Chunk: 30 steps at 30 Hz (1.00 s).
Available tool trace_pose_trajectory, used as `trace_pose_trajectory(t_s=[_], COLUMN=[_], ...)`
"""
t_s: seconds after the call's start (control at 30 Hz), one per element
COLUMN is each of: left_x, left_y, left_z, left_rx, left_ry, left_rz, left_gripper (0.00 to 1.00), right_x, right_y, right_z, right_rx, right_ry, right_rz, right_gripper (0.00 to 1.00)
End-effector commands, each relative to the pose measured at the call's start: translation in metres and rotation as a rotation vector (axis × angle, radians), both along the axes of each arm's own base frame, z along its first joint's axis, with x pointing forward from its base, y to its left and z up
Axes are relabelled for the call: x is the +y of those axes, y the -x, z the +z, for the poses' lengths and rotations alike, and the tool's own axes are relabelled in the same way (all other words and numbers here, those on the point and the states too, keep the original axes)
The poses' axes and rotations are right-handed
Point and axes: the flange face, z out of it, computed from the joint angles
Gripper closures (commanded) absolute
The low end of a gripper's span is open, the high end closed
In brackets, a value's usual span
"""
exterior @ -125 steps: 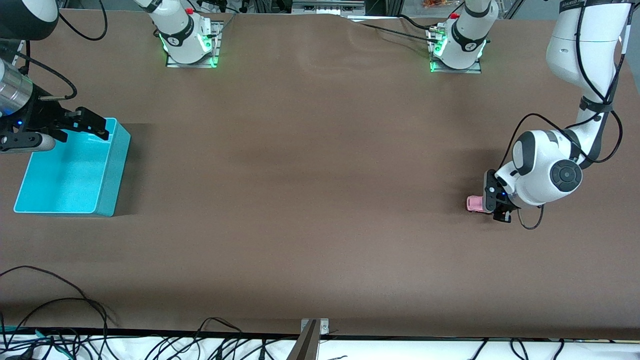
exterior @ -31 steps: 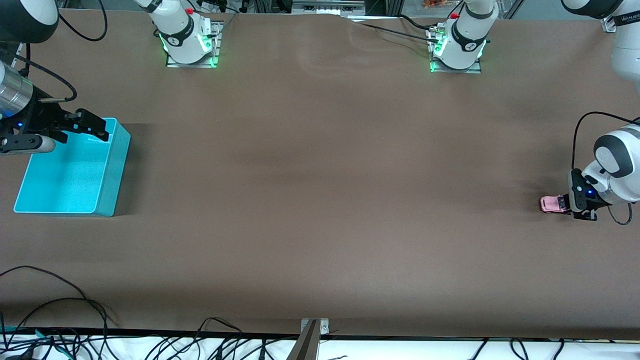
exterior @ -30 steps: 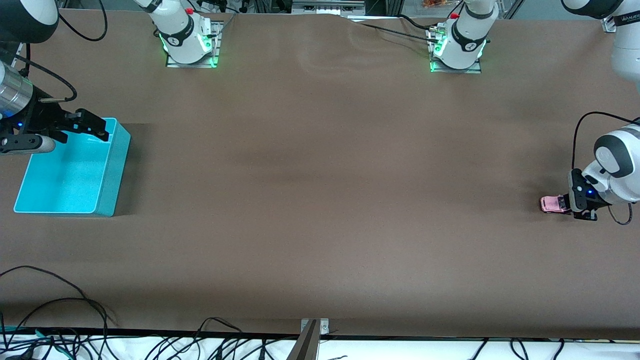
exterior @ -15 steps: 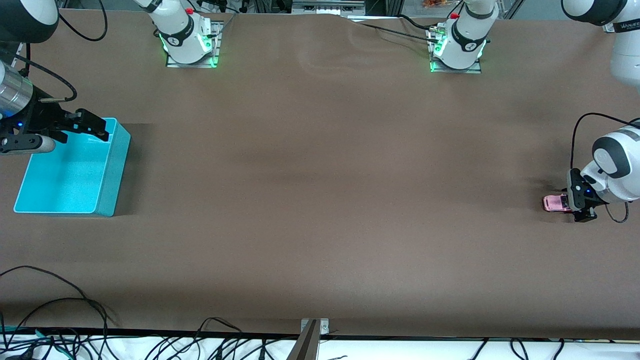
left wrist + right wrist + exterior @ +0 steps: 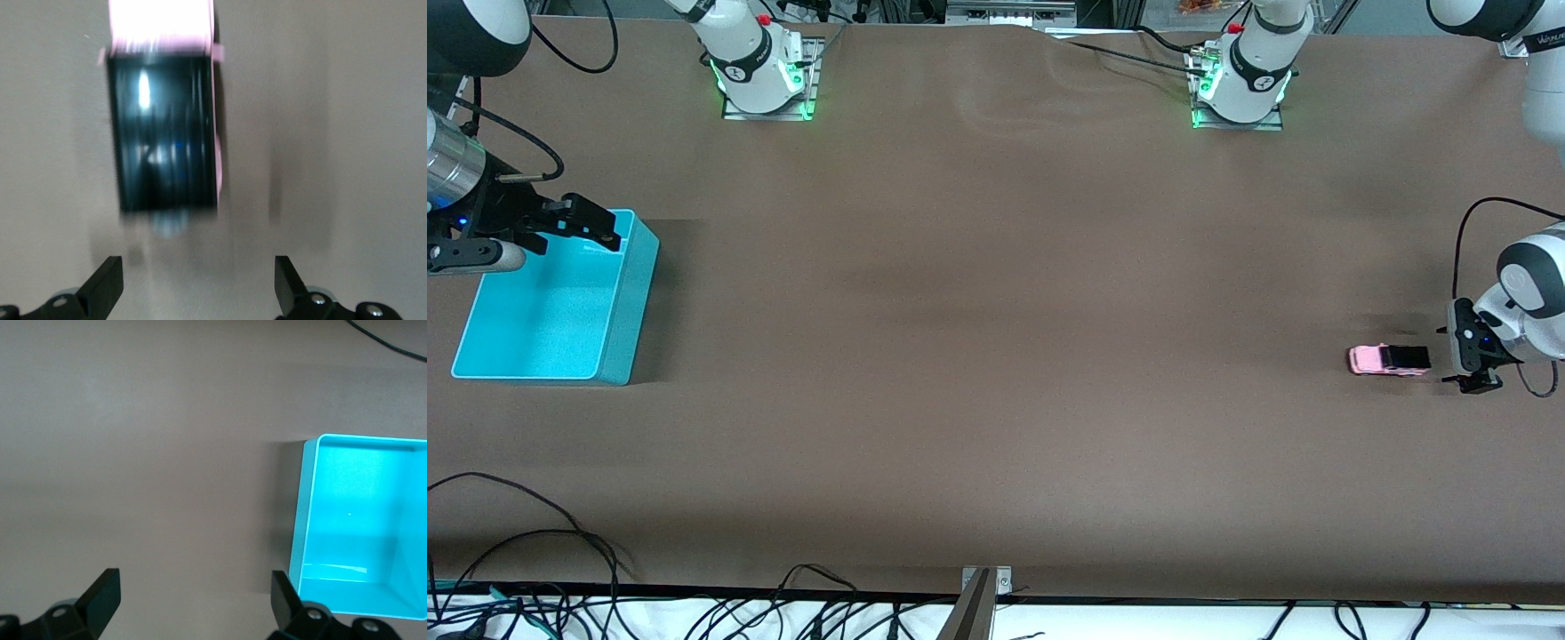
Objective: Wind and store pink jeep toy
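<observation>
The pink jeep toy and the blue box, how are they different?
The pink jeep toy is tiny; the turquoise bin is far bigger. The jeep is pale pink with a black rear roof, while the bin is turquoise all over. The jeep stands toward the left arm's end of the table, just clear of the open left gripper; the bin sits at the right arm's end, under the right gripper. Both rest on the brown table.

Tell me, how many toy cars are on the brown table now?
1. The small pale pink jeep toy with a black rear roof stands on the table at the left arm's end, free beside the open left gripper.
</observation>
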Motion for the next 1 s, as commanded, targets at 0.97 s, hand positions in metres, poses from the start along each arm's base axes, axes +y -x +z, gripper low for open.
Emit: trace_pose_trajectory(t_s=[0.97], left_x=[-0.083], left_y=[-0.070], left_z=[0.176], left_rx=[-0.068], left_ry=[-0.034], left_rz=[0.218], left_gripper=[0.00], right_x=[0.000], right_y=[-0.004], right_z=[0.006], right_rx=[-0.008], right_ry=[0.009], right_rz=[0.008], right_gripper=[0.00])
